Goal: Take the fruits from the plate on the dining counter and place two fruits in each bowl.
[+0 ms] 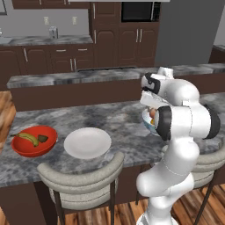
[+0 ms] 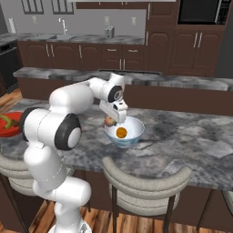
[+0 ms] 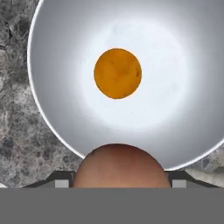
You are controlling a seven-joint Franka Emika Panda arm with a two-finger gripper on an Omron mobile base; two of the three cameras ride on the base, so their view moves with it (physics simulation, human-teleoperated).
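Note:
My gripper point(image 2: 111, 121) is shut on the reddish apple point(image 2: 109, 121) and holds it just above the near-left rim of the white-blue bowl point(image 2: 134, 134). The hand view looks straight down into this bowl point(image 3: 175, 109): the orange point(image 3: 117, 73) lies at its centre, and the apple point(image 3: 120, 166) bulges up between my fingertips. The red bowl point(image 1: 19, 151) at the left of the dining counter point(image 1: 118, 118) holds the banana point(image 1: 28, 138) and the dark green fruit point(image 1: 42, 139). To its right lies the bare white plate point(image 1: 87, 143).
Three padded stools point(image 1: 83, 176) point(image 2: 145, 177) stand against the counter's near edge. A second marbled counter point(image 1: 79, 79) runs behind it, with dark cabinets beyond. My own arm point(image 1: 184, 123) hides most of the white-blue bowl in the left base view.

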